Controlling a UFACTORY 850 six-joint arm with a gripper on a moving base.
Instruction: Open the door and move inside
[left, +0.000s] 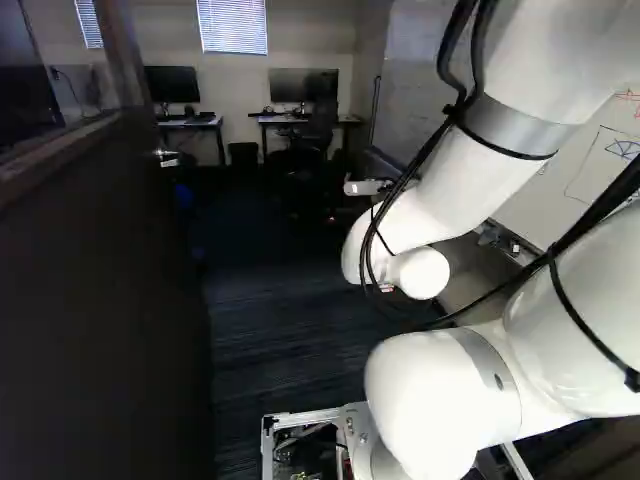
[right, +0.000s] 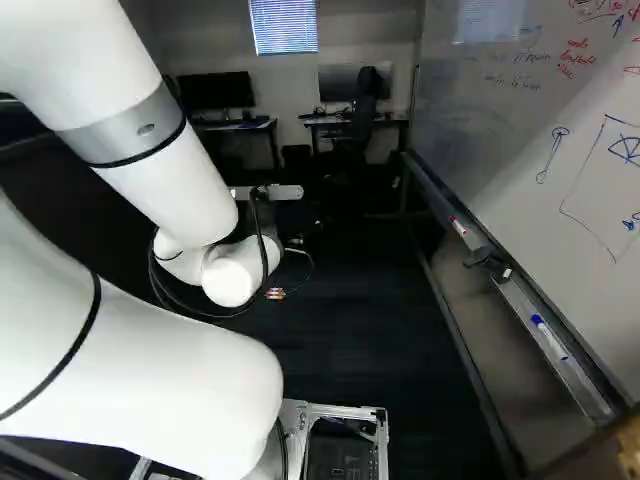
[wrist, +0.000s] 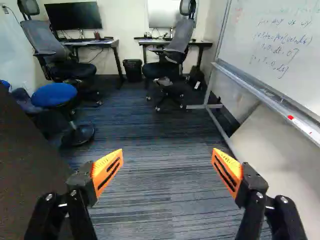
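The dark door (left: 100, 300), with a window in its upper part, stands open along the left side of the left base view. Its metal handle (left: 168, 158) shows near the far edge. My gripper (right: 262, 212) is at the arm's end in the right base view, its fingers not distinguishable there against the dark floor. Seen from the wrist, the gripper (wrist: 167, 172) is open, orange pads wide apart with only carpet visible beyond them. A dark panel (wrist: 22, 165), apparently the door, stands beside one finger without visible contact.
Carpeted floor (wrist: 160, 130) stretches ahead into the room. A whiteboard (right: 540, 130) on a frame lines the right side. A blue stool (wrist: 55, 95) stands beyond the dark panel. Office chairs (wrist: 167, 55), a bin (wrist: 133, 70) and desks (wrist: 90, 43) with monitors are at the far wall.
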